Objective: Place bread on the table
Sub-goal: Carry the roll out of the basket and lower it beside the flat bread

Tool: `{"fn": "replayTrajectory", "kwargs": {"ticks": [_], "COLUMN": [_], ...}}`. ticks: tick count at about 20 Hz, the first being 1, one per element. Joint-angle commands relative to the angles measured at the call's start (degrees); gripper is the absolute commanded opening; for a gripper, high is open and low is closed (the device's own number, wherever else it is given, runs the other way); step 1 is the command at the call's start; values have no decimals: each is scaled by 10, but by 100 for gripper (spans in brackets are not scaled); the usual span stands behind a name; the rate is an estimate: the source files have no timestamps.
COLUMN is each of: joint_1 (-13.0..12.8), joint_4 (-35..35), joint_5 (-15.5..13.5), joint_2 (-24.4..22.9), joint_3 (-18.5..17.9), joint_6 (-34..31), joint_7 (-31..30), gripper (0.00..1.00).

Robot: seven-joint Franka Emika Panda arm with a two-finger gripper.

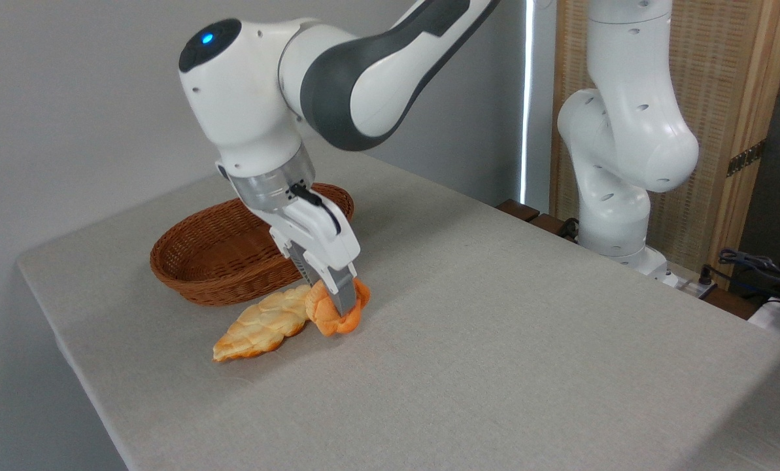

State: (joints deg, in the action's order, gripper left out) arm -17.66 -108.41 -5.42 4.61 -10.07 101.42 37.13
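Observation:
The bread [327, 315] is a small lumpy orange-brown bun, low over the grey table [494, 340] and seemingly touching the cloth. My gripper [339, 305] comes down from above and is part open around the bun, one grey finger [339, 294] showing across its front. The bun sits just right of the tip of a flat pale-golden loaf [263, 324] and in front of the wicker basket [213, 258].
The brown oval basket stands at the back left and looks to hold nothing. The arm's white base [618, 163] rises at the table's right rear edge, with cables [756, 265] beyond it. Bare cloth stretches right and toward the front.

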Motion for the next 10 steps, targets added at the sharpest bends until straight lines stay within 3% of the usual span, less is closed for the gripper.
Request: {"fn": "replayTrajectory", "kwargs": {"ticks": [1, 10], "joint_1": [-4, -5], "joint_4": [-1, 0], "joint_5": [7, 7], "joint_2": [6, 3], "joint_3": [-3, -3], "joint_6": [11, 14], "joint_7": [9, 8], "gripper": [100, 100]}}
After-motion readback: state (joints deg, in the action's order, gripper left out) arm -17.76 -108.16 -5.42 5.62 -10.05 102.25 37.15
